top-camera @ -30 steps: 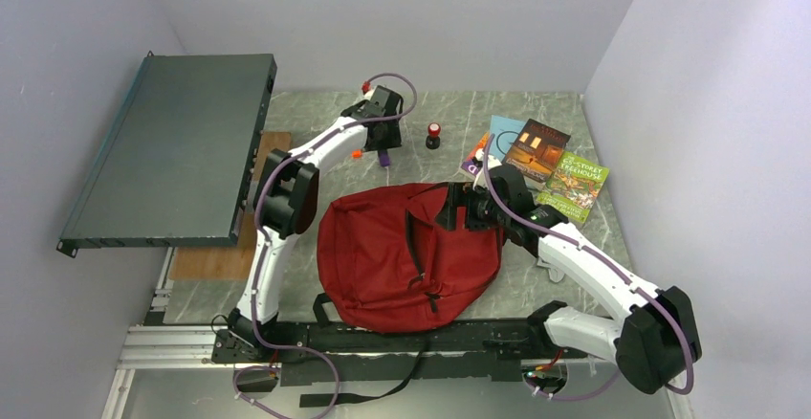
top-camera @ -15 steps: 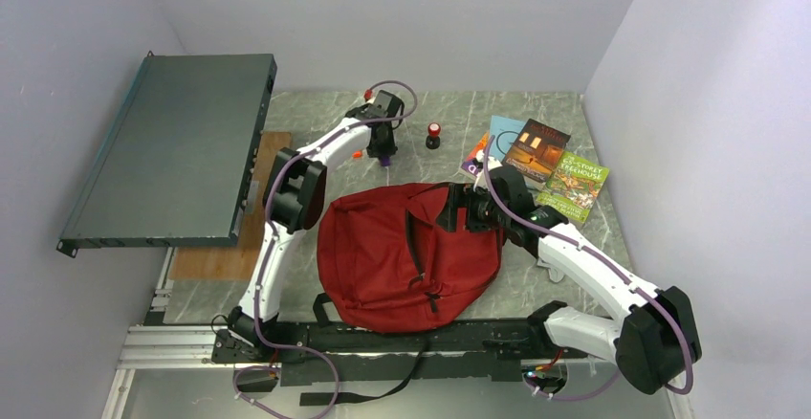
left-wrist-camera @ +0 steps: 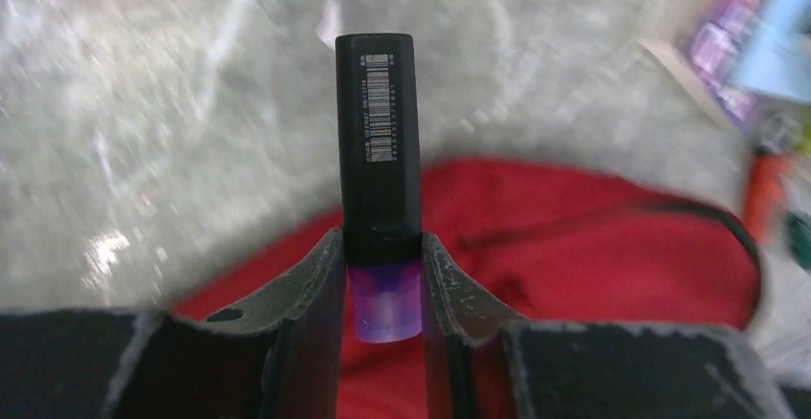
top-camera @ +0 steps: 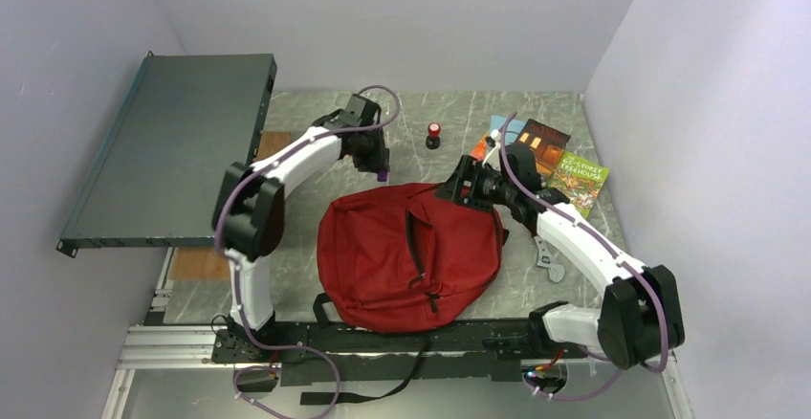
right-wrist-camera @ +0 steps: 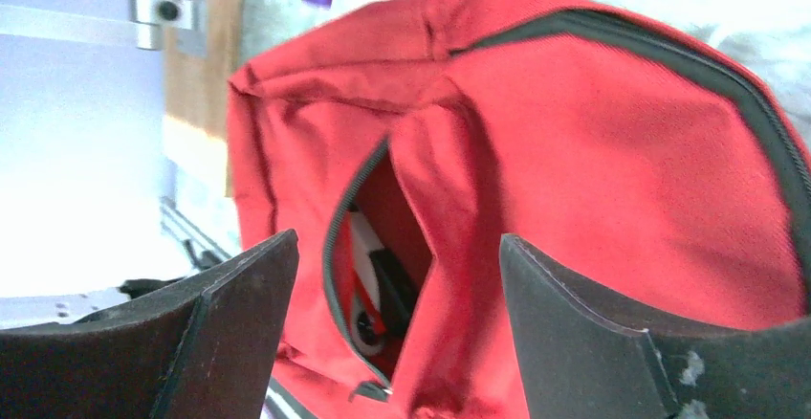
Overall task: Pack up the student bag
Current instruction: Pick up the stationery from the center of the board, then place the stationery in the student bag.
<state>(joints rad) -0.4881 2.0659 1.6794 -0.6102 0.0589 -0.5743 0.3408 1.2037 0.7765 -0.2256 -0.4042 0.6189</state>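
Note:
The student bag (top-camera: 402, 256) lies flat in the middle of the table, a large red backpack with black zippers. My left gripper (top-camera: 379, 164) hovers just past the bag's far left edge. It is shut on a black marker (left-wrist-camera: 380, 151) with a purple cap (left-wrist-camera: 384, 304), and the barrel points away from the wrist. My right gripper (top-camera: 461, 192) sits over the bag's far right edge, open, with red fabric (right-wrist-camera: 593, 151) below its fingers (right-wrist-camera: 239, 323). The open zip pocket (right-wrist-camera: 368, 275) shows a white, red and black item inside.
Several books (top-camera: 550, 156) lie fanned at the back right. A small red and black object (top-camera: 433, 134) stands behind the bag. A big dark rack panel (top-camera: 172, 151) juts over the left side, above a wooden board (top-camera: 201, 264). A grey metal piece (top-camera: 547, 256) lies right of the bag.
My left gripper closed on the marker at the back of the table, then carried it nearer the bag's far edge. My right gripper shifted slightly toward the back and narrowed a little.

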